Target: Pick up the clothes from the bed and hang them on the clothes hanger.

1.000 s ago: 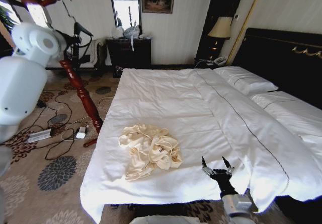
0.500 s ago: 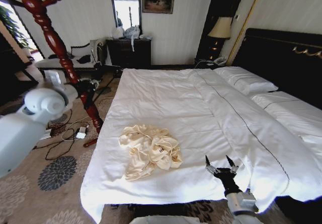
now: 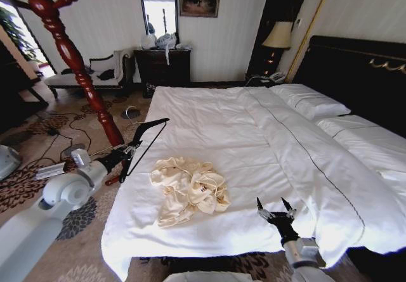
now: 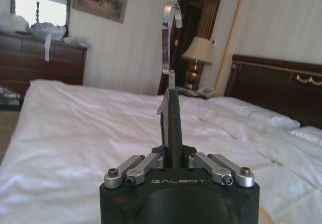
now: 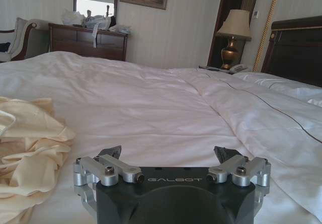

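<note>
While my left claw (image 3: 127,153) grips the hanger (image 3: 147,139) beside the bed (image 3: 209,114), my right claw (image 3: 275,210) waits spread near the clothes (image 3: 189,189), crumpled at the foot. Step: garment pickup; next needs a reach left onto the fabric.

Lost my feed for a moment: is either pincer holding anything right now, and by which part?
The left pincer grips the clothes hanger by its black body, below the silver hook. The right pincer is open over the bed, holding nothing.
</note>
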You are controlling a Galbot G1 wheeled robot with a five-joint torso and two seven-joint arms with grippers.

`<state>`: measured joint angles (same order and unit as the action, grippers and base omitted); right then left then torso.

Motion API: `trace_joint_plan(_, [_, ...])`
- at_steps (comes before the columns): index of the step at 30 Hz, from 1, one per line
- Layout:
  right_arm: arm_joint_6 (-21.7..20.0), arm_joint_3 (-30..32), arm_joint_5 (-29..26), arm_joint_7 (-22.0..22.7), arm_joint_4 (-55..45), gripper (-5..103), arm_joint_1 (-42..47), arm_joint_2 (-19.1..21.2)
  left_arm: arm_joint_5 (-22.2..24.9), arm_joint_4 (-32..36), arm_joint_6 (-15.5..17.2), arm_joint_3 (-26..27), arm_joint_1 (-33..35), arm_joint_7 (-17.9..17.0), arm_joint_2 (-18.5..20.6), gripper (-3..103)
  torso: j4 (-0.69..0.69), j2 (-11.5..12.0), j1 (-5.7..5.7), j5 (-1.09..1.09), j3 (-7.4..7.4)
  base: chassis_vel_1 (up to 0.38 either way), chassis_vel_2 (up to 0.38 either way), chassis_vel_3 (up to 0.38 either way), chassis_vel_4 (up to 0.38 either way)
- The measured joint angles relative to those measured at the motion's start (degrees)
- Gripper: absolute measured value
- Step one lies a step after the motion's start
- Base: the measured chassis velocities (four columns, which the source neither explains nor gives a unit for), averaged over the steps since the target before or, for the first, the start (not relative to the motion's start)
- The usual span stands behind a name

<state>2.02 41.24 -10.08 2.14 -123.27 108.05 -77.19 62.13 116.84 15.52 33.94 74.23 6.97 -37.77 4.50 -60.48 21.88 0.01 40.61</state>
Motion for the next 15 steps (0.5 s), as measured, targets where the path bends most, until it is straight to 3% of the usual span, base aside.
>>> trace_joint_plan(2, [0.02,-0.09,0.22,-0.03,-0.01,100,0.06,-0.01,-0.87,0.14,-0.34,-0.05,1.27,0.55,-0.29,15,-0.03,0.00,0.00,0.00,0.00,0.000,0.000,0.000,0.000])
trace_joint_plan(4, [0.05,-0.52,0.70,-0.07,0.05,100,0.16,0.29,-5.49,-0.33,-4.52,0.13,6.05,3.95,-0.89,15,-0.05,0.00,0.00,-0.01,0.00,0.000,0.000,0.000,0.000])
trace_joint_plan(6, [0.07,-0.67,0.85,-0.09,0.16,100,0.16,0.49,-7.08,-0.61,-5.54,0.54,7.47,5.26,-0.90,15,-0.04,0.00,0.00,-0.02,0.00,0.000,0.000,0.000,0.000])
trace_joint_plan(9, [0.26,-1.37,1.71,-0.18,0.50,100,0.20,1.34,-11.82,-1.69,-10.22,3.31,12.52,11.43,-0.41,15,-0.06,0.00,0.00,-0.01,0.00,0.000,0.000,0.000,0.000])
trace_joint_plan(13, [0.25,-2.49,2.42,-0.31,0.23,100,-0.07,2.36,-12.34,-1.75,-12.66,7.32,16.18,15.15,-0.01,15,-0.01,0.00,0.00,-0.01,0.00,0.000,0.000,0.000,0.000])
trace_joint_plan(15, [-0.58,-3.61,2.39,-0.35,-0.10,100,-1.00,3.99,-12.03,-1.65,-13.68,9.79,18.35,16.29,-0.14,15,-0.04,0.00,0.00,0.00,0.00,0.000,0.000,0.000,0.000])
